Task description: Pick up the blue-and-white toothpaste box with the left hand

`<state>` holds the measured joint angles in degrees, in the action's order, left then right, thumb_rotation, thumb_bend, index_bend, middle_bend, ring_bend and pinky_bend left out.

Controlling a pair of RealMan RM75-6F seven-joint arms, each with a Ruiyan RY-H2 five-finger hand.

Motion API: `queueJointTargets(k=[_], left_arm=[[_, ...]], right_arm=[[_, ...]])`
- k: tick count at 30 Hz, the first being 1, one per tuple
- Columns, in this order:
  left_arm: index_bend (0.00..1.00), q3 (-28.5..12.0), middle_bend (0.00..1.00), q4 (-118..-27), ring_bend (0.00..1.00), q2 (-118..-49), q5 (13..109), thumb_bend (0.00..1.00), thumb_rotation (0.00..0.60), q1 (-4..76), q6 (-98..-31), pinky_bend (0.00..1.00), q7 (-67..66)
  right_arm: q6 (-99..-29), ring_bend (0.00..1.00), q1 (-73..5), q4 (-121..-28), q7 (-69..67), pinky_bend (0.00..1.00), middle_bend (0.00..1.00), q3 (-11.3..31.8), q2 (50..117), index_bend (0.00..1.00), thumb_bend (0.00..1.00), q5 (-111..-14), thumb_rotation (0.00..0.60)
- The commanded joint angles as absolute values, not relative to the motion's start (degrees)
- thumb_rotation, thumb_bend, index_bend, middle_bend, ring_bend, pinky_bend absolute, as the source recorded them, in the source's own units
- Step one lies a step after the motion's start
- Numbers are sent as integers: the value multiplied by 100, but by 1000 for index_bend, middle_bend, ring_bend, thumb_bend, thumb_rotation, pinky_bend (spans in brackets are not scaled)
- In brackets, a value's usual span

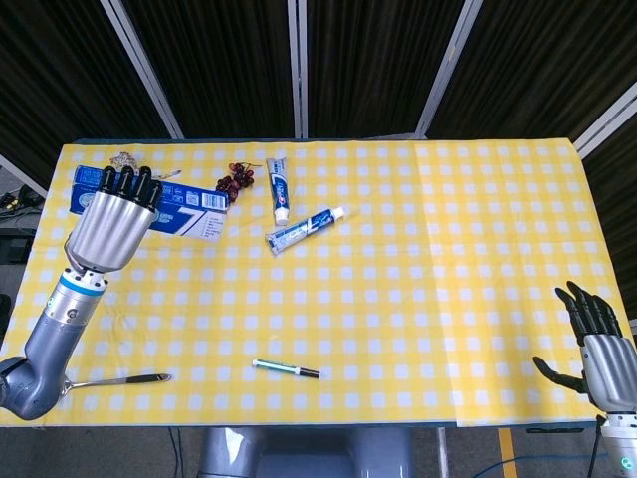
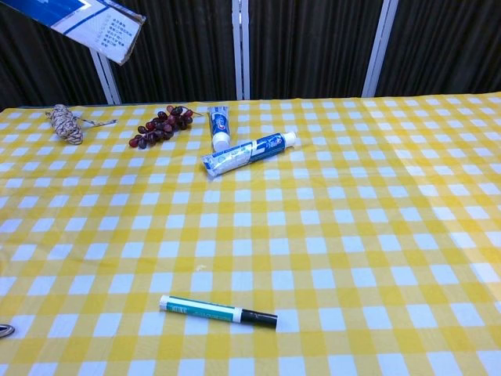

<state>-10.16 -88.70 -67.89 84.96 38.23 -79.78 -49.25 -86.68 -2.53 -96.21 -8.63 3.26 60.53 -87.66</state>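
Observation:
My left hand (image 1: 109, 224) holds the blue-and-white toothpaste box (image 1: 194, 211) up in the air over the table's left side, fingers wrapped over its top. In the chest view the box (image 2: 98, 23) hangs tilted at the top left, its open end pointing down to the right; the hand itself is out of that frame. A toothpaste tube (image 1: 304, 229) that came out of the box lies on the checked cloth, also seen as the tube (image 2: 249, 153) in the chest view. My right hand (image 1: 597, 344) rests open at the table's near right corner.
A second toothpaste tube (image 1: 280, 189) lies by a bunch of dark grapes (image 1: 237, 179). A twine bundle (image 2: 64, 123) sits at the far left. A marker pen (image 1: 286, 369) lies near the front edge, and a metal utensil (image 1: 119, 379) at the front left.

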Motion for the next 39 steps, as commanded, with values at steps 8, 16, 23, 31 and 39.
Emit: queueJointTargets(k=[8,16,23,31,39], left_arm=[[180,-848,96,-9770,136,-7047,7227,251,600,3493,-7018,228,-3207],[0,-800,0,-10012,0,-7231,6816,186,600,3118,-7014,0,-2167],[0,-387,0,-9554,0,-7617,7392,182,600,2384,-7971,0,-1606],[0,210,0,-9299,0,-7697,7829,167,600,1542,-8690,0,-1451],[0,387,0,-9064,0,-7718,8310,134,600,1122,-9269,0,-1725]], right_arm=[[-8658,0,-252,-9626,-835,0,0,334,6057,0,85,-8735,600],[-8613,0,-258,-9642,-801,0,0,331,6051,0,85,-8699,600],[-8568,0,-278,-9614,-713,0,0,330,6088,0,85,-8680,600],[-8514,0,-313,-9590,-448,0,0,295,6228,0,85,-8716,600],[-8483,0,-333,-9554,-252,0,0,256,6332,0,85,-8764,600]])
